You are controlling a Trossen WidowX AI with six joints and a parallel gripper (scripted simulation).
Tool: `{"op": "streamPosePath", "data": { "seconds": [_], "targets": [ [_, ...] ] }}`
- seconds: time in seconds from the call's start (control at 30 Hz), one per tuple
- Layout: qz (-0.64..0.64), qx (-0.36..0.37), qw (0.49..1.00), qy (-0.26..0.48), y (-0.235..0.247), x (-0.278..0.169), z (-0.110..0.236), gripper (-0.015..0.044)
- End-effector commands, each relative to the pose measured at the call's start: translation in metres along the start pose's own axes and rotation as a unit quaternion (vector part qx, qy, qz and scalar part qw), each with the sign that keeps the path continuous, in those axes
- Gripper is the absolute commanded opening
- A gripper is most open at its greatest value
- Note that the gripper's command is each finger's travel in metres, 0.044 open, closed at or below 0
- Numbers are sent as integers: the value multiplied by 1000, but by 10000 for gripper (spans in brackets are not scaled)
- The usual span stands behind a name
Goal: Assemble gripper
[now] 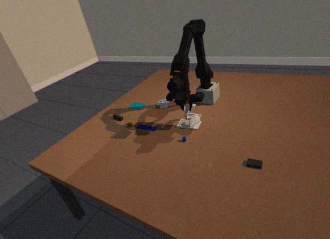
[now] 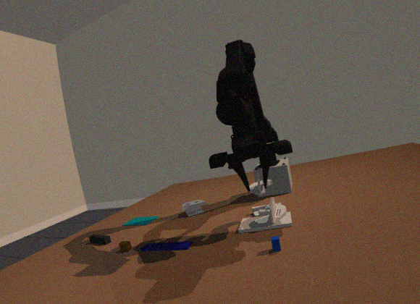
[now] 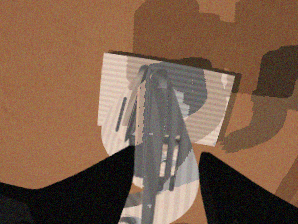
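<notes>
The white gripper base [image 1: 182, 124] [image 2: 247, 226] [image 3: 113, 75] lies flat on the table. One white jaw [image 1: 195, 120] [image 2: 279, 213] is on it; whether it sits on a pin is too small to tell. My gripper [image 1: 186, 109] [image 2: 257, 188] [image 3: 168, 156] is shut on the other jaw, a grey-white slotted piece [image 3: 155, 115], and holds it above the base. In the wrist view this held jaw overlaps the base and hides its middle, including the pins. The pale housing plate [image 1: 163, 103] [image 2: 194, 208] rests on the table, left of and behind the base.
A teal plate [image 1: 137, 106] [image 2: 141, 221], a dark blue plate [image 1: 147, 128] [image 2: 166, 246], a black piece [image 1: 118, 117] [image 2: 100, 239] and a brown block [image 2: 125, 246] lie left. A blue block [image 1: 184, 139] [image 2: 276, 244] stands in front; a black block [image 1: 254, 163] lies front right.
</notes>
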State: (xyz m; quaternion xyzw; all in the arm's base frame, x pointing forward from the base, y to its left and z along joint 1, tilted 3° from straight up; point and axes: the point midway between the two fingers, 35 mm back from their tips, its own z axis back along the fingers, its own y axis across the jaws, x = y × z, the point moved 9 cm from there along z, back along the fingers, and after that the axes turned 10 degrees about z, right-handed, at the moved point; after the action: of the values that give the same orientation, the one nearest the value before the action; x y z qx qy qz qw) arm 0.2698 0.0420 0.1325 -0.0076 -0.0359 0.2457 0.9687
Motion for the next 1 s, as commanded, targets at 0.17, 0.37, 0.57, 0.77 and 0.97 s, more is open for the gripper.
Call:
{"op": "streamPosePath", "data": {
  "seconds": [0.17,0.37,0.57,0.77,0.97],
  "targets": [
    [8,0,1000,0,-27,-12,1,134],
    [8,0,1000,0,-27,-12,1,134],
    [8,0,1000,0,-27,-12,1,134],
    [8,0,1000,0,-27,-12,1,134],
    [19,0,1000,0,-27,-12,1,134]
  ]
}}
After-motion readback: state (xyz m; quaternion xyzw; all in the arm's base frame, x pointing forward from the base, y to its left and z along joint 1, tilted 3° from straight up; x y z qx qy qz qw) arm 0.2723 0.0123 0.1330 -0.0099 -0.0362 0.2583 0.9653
